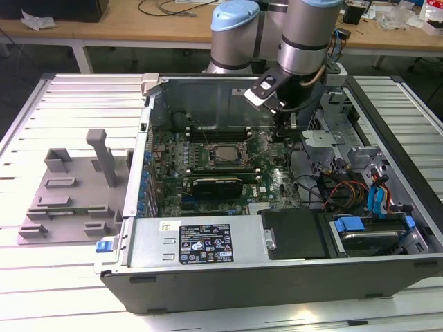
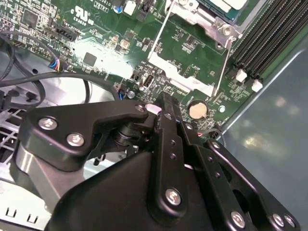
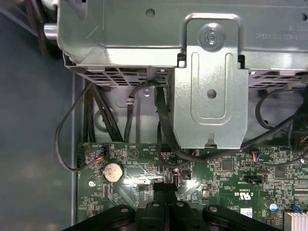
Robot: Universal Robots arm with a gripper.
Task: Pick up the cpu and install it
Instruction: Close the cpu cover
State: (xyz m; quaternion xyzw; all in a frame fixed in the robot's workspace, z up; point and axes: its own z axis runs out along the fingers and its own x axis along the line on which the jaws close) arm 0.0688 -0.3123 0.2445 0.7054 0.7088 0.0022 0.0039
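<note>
Grey tray point(image 1: 69, 185) at the exterior view's left. Cpu point(image 1: 225, 153) seated in the socket point(image 1: 210, 156), mid-board. Gripper point(image 1: 282, 135) just to the socket's right in that view, above the motherboard point(image 1: 277, 185); its fingers point(image 2: 164, 108) are pressed together, gripping nothing.

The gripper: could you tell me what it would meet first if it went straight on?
The gripper would probably meet the green motherboard first, near the coin cell; the gap is hard to judge.
</note>
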